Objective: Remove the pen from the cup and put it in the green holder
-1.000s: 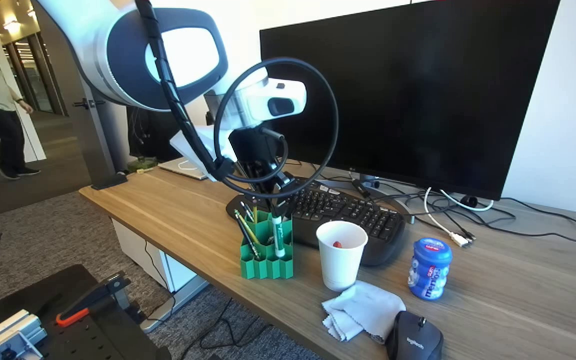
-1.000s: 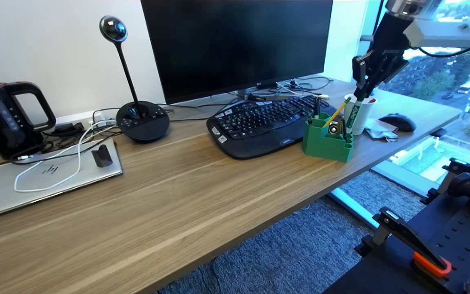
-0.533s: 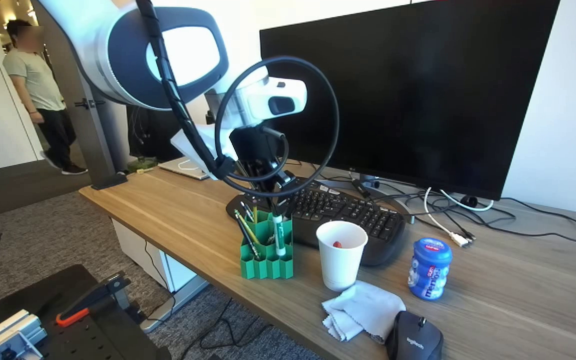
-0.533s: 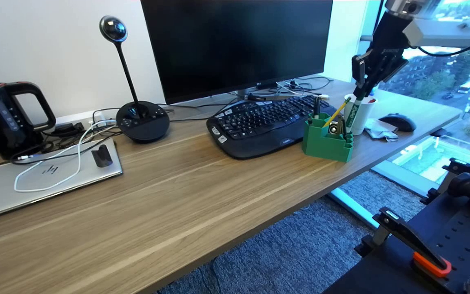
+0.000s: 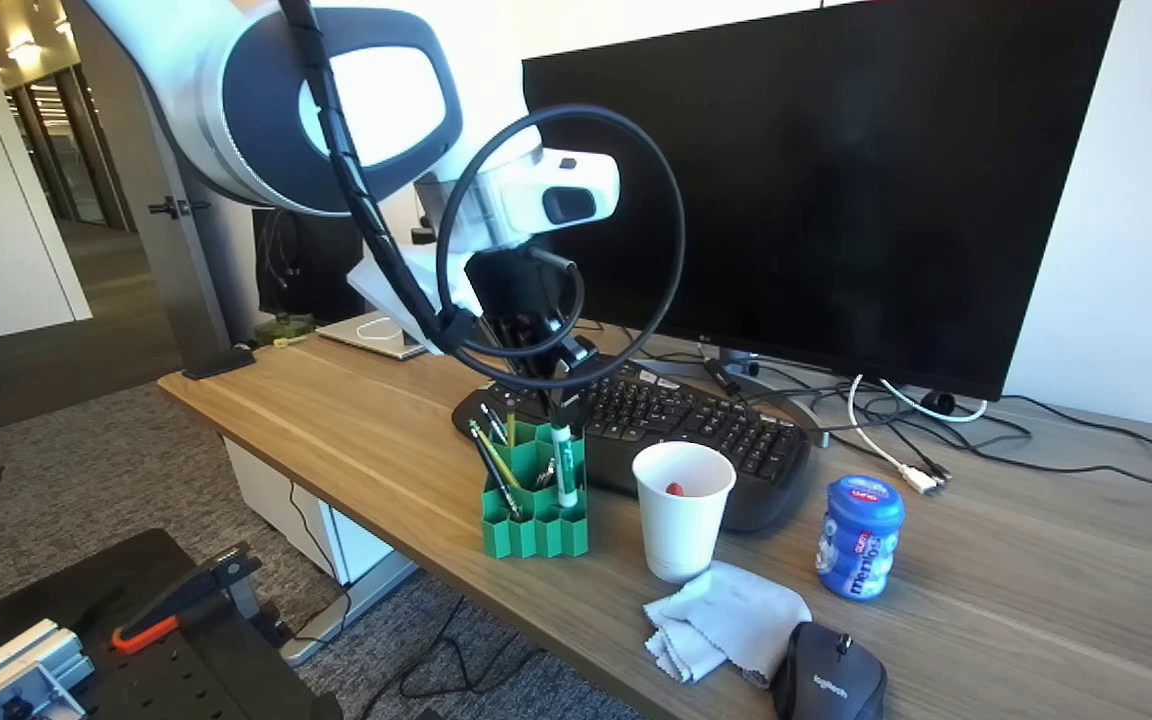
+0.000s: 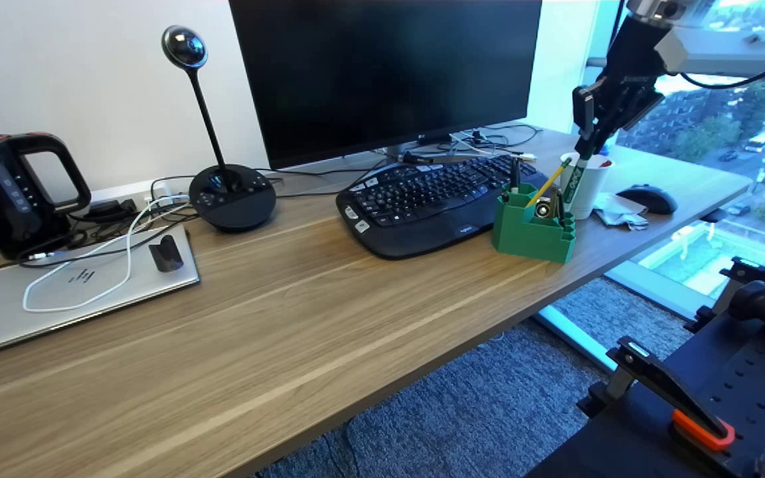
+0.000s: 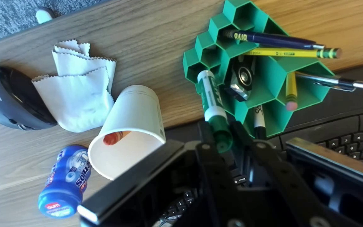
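In an exterior view the black gripper [image 5: 561, 415] has edged slightly up and rightward, probably re-aiming for insertion into the faceted green plastic honeycomb pen holder [image 7: 269, 78], upper right of the wrist view. Left of centre there stands the smooth, tapered paper cup [image 7: 137, 108]; the glossy, cylindrical green dry-erase marker [image 7: 211, 97] is out of it, clasped at its cap by the gripper, white end over small hexagonal cells (inside or above one, I cannot tell).

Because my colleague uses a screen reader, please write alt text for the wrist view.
The gripper holds a green pen by its capped end; the white far end overlaps the green holder of pens and pencils, contact unclear. At left: a white cup with a red stick inside, a cloth, a mouse and a blue bottle.
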`<state>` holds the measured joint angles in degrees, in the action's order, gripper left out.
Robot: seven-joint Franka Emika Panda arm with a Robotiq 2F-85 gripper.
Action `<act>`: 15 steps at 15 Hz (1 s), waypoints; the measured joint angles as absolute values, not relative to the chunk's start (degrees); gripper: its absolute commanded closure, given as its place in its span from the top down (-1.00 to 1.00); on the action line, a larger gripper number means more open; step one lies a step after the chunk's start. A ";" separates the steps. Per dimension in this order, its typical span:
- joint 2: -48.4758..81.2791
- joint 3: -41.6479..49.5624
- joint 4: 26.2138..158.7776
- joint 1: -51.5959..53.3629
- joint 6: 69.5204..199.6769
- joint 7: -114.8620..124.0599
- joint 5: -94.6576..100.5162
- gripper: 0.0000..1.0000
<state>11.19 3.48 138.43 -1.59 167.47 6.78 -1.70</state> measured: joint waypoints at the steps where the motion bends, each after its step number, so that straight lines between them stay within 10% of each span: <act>1: 11.20 3.59 138.43 -1.59 167.47 6.78 -1.65 -0.90; 15: 11.38 4.32 138.65 -1.57 167.47 6.78 -1.05 -0.90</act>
<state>11.38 4.32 138.65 -1.57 167.47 6.78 -1.05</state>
